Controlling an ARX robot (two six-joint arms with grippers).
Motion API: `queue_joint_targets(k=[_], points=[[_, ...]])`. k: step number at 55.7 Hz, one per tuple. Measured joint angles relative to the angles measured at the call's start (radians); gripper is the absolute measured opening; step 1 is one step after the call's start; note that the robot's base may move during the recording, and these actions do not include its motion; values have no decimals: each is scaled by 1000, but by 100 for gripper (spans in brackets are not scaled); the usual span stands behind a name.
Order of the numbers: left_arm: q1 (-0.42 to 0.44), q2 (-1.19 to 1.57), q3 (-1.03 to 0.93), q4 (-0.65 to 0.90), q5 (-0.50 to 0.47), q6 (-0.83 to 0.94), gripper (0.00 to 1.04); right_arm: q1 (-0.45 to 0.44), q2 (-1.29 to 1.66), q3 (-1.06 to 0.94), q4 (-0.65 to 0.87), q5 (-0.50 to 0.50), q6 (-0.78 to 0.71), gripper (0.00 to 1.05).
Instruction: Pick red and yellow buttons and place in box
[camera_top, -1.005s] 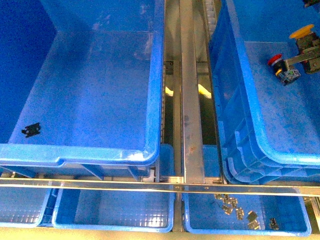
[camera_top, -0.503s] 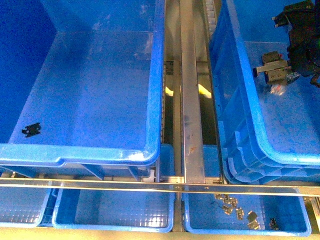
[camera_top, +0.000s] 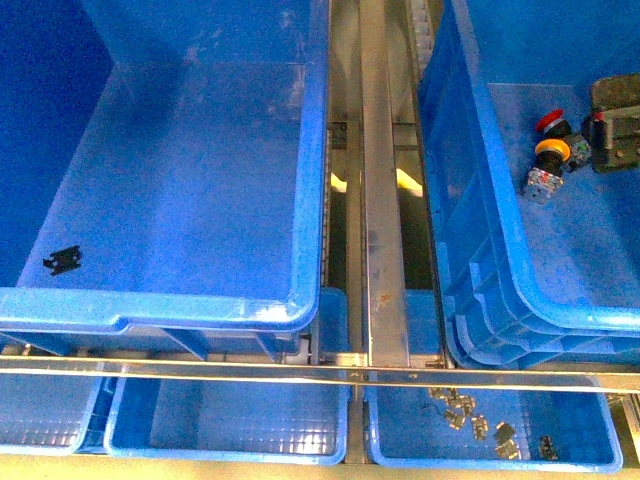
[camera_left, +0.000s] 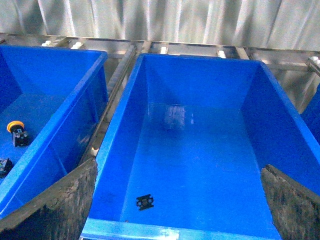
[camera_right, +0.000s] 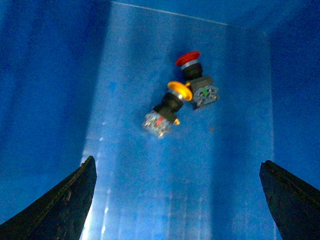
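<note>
A red button (camera_top: 549, 122) and a yellow button (camera_top: 551, 152) lie on their sides, touching, on the floor of the right-hand box (camera_top: 500, 220). In the right wrist view the red button (camera_right: 189, 61) and the yellow button (camera_right: 178, 91) lie ahead of my right gripper (camera_right: 176, 167). It is open and hangs empty over the box floor. Part of my right arm (camera_top: 618, 130) shows at the frame's right edge, beside the buttons. My left gripper (camera_left: 178, 169) is open and empty over another big blue crate (camera_left: 120, 150).
The left crate (camera_top: 300, 200) holds only a small black piece (camera_top: 62, 260). A metal rail (camera_top: 378, 180) runs between the crates. Shallow blue trays (camera_top: 230, 430) sit in front, one with several metal clips (camera_top: 470, 415). A neighbouring crate in the left wrist view holds a yellow-capped button (camera_left: 16, 129).
My right gripper came down into the right box carrying the yellow button, let it go beside the red one, and drew off to the right. The left side has not changed.
</note>
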Motion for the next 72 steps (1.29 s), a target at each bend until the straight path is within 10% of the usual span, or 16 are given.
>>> queue_joint_targets(k=[23, 36, 54, 72], points=[[0, 0, 0, 0, 0, 0, 97, -74, -938, -236, -740, -51, 465, 98], [0, 0, 0, 0, 0, 0, 97, -75, -1100, -523, -46, -253, 198, 63], [0, 0, 0, 0, 0, 0, 97, 47, -1239, -595, -80, -129, 124, 3], [0, 0, 0, 0, 0, 0, 97, 49, -1342, -637, -127, -129, 123, 4]])
